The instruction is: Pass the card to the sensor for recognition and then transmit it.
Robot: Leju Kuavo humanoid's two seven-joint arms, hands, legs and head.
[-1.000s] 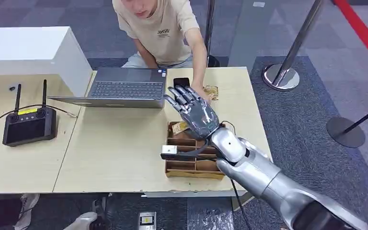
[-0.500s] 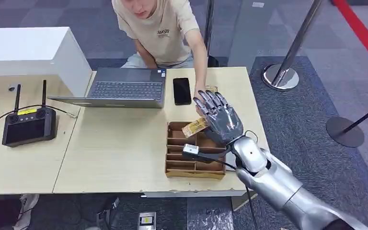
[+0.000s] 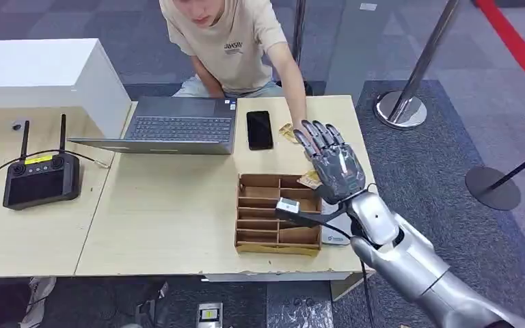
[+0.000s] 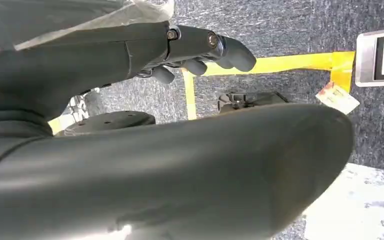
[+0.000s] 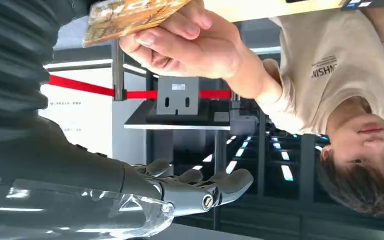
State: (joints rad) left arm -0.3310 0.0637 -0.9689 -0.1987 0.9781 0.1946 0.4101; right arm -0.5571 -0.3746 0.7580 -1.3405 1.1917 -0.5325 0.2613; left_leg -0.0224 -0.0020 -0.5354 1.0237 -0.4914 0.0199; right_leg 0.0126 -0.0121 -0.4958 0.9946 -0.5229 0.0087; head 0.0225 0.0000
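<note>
My right hand (image 3: 333,164) stands upright over the table's right side, just past the brown divided tray (image 3: 277,248). A yellow patterned card (image 3: 310,179) shows at its thumb side. In the right wrist view a person's hand (image 5: 190,42) grips that card (image 5: 130,15) from the far side, while my fingers (image 5: 200,190) stay spread. The white sensor pad (image 3: 333,237) lies under my wrist at the table edge. My left hand (image 4: 205,47) hangs over the floor and holds nothing.
A second yellow card (image 3: 286,132) lies by the person's wrist. A black phone (image 3: 260,130) and a laptop (image 3: 178,126) sit at the table's back, a black controller (image 3: 41,179) on the left. Stanchion bases (image 3: 402,109) stand on the carpet to the right.
The card has moved rightward with my right hand, from above the tray's back left corner to above its back right corner, close to the person's hand. The loose card on the table has shifted left.
</note>
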